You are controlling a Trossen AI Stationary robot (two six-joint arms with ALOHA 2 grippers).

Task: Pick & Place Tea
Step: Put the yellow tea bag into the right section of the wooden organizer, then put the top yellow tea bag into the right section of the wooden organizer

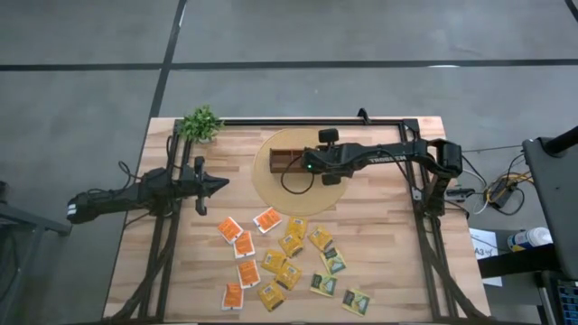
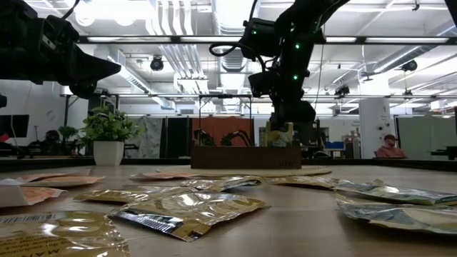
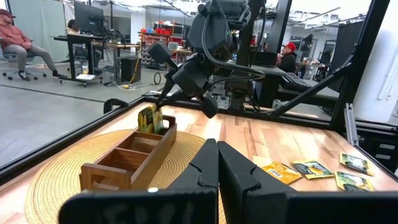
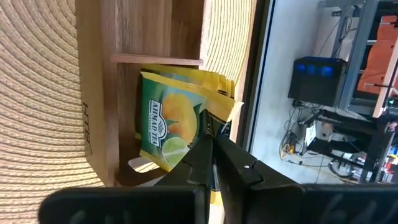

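A brown wooden box with three compartments lies on a round woven mat at the table's far middle. A yellow-and-green tea sachet stands in the box's right end compartment, and my right gripper is shut on it from above. Several more tea sachets, orange, yellow and green, lie flat on the near half of the table. My left gripper hangs shut and level at the table's left, well short of the box, holding nothing. My right gripper pinches the standing sachet's upper edge between its two fingertips. The fingers come slanting down from the table's right. The sachet stands upright with its lower part inside the compartment. Whether a second sachet behind it is also caught, I cannot tell.
A small potted plant stands at the far left corner. A black frame rail runs along the far edge behind the box. The box's other two compartments look bare. Bare wood lies between the mat and the loose sachets.
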